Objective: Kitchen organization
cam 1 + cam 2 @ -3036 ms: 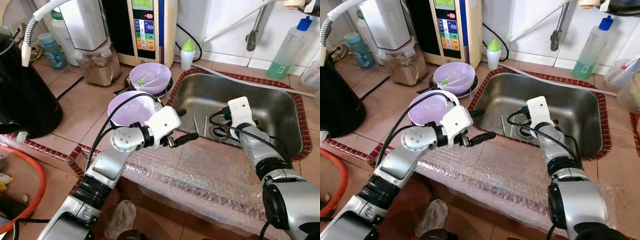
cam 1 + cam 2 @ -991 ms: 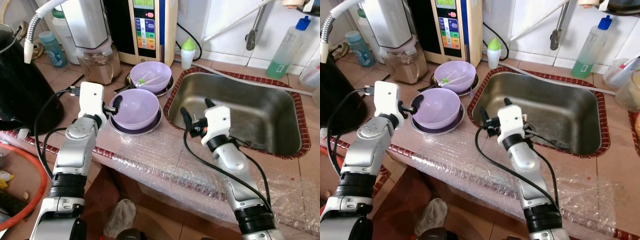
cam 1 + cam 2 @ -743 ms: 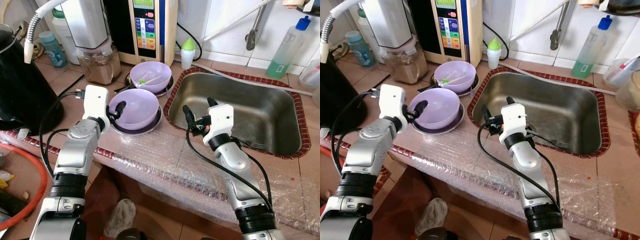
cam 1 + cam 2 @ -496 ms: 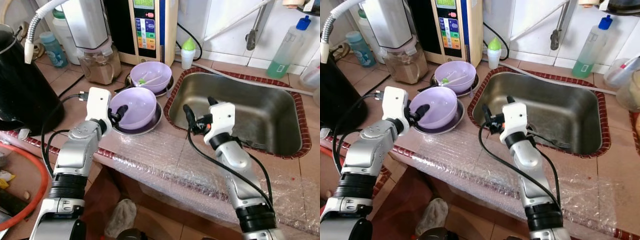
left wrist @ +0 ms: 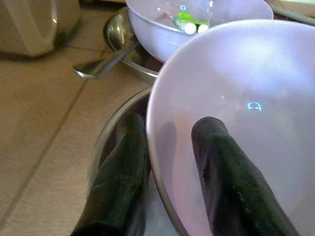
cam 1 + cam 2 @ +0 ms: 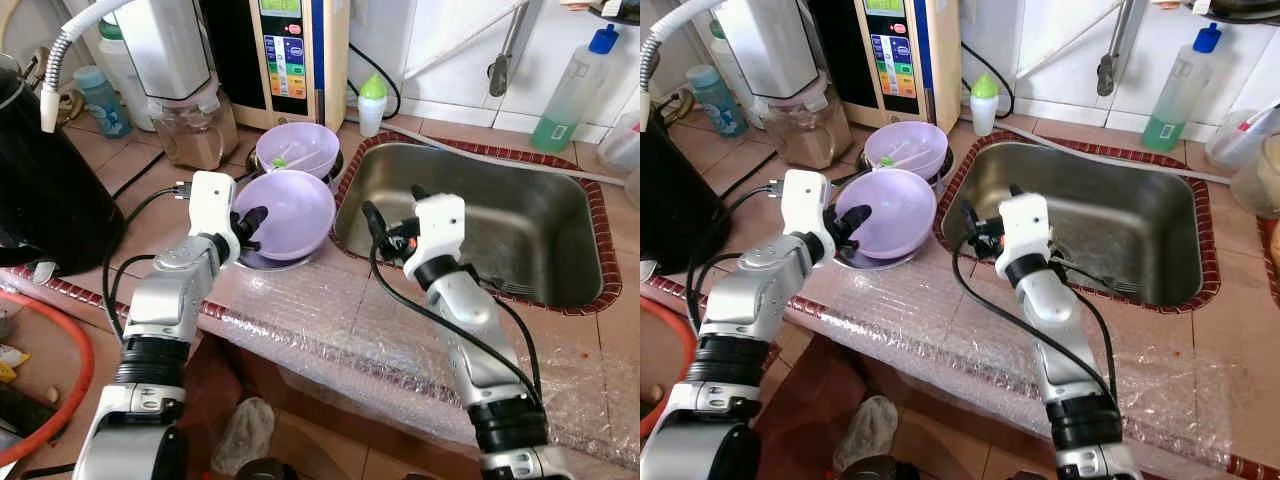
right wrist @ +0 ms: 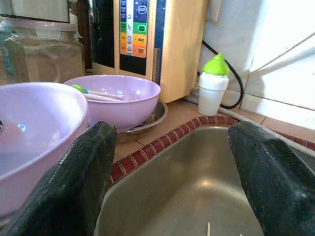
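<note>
Left gripper [image 5: 167, 162] pinching the rim of the tilted lilac plastic bowl [image 6: 296, 211], just beside the stainless sink [image 6: 545, 262]; right gripper [image 6: 392, 213] wide open, empty, over the sink's near edge.

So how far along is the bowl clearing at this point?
Nothing looks put away. In hand: the left gripper pinches the rim of the near purple bowl, tilted over its steel plate. Left: the far purple bowl with utensils; the right gripper waits open over the sink.
</note>
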{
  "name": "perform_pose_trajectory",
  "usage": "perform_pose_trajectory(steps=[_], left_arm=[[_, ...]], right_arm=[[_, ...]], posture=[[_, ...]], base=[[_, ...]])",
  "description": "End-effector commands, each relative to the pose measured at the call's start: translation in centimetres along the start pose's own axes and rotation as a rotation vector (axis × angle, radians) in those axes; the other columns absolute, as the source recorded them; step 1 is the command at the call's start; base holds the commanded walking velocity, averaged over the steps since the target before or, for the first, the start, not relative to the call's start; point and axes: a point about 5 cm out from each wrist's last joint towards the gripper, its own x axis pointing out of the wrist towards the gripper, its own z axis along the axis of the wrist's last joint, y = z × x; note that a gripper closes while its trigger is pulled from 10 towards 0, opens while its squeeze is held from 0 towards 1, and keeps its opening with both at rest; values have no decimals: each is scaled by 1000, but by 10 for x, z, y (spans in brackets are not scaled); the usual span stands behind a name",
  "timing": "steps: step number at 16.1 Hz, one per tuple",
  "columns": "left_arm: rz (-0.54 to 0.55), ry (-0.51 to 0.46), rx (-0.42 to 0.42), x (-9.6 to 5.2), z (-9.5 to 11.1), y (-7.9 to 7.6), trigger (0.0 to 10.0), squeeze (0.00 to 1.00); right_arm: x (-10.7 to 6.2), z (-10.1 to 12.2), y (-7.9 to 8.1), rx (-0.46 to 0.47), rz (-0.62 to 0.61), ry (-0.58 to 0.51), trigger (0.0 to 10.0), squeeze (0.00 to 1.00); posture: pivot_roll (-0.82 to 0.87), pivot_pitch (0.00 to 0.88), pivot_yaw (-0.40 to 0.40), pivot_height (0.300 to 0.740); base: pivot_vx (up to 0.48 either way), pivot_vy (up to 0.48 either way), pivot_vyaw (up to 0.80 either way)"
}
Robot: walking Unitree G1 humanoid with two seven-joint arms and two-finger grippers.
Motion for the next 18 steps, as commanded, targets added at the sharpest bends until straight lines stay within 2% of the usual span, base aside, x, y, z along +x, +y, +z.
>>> perform_pose_trajectory(steps=[1,4,5,7,8,9,10,11,12,13,14,16,18], left_arm=[[19,-1,-9,1,3,3,0,0],[63,-7,0,-4,-2,5,0,0],[87,-2,5,-6,-6,5,0,0],[134,-20,6,-10,-11,9,0,0],[224,-43,-5,-17,-14,18,0,0],[244,-73,-13,-21,-11,20,0,0],[251,-106,34,-25,-10,24,0,0],[248,-103,38,-25,-13,23,0,0],[242,-108,54,-25,-14,22,0,0],[234,-158,114,-26,-7,16,0,0],[237,-203,134,-27,0,12,0,0],[212,-244,140,-25,5,6,0,0],[173,-284,174,-23,10,-2,0,0]], right_arm=[[4,-2,3,2,30,29,10000,0],[12,3,14,12,140,33,10000,0],[14,3,13,20,143,37,10000,0],[16,0,15,76,163,56,10000,0],[16,-7,15,128,185,97,10000,0],[17,-6,17,164,208,98,10000,0],[17,-10,19,166,227,124,10000,0],[18,-9,20,219,226,127,10000,0],[19,-7,20,287,224,121,10000,0],[21,-2,20,338,217,88,10000,0],[22,5,22,386,238,42,10000,0],[23,13,27,440,267,-8,10000,0],[22,13,31,471,290,7,10000,0]], posture=[[-29,0,97,740],[-38,0,74,740],[-36,0,69,740],[-9,0,20,740],[22,0,5,740],[21,0,-6,740],[17,0,-12,740],[25,0,-17,740],[34,0,-21,740],[42,0,-23,740],[44,0,-23,740],[46,0,-19,740],[40,0,-2,740]], base=[[0,0,0],[0,0,0],[0,0,0],[0,0,0],[0,0,0],[0,0,0],[0,0,0],[0,0,0],[0,0,0],[0,0,0],[0,0,0],[0,0,0],[0,0,0]])
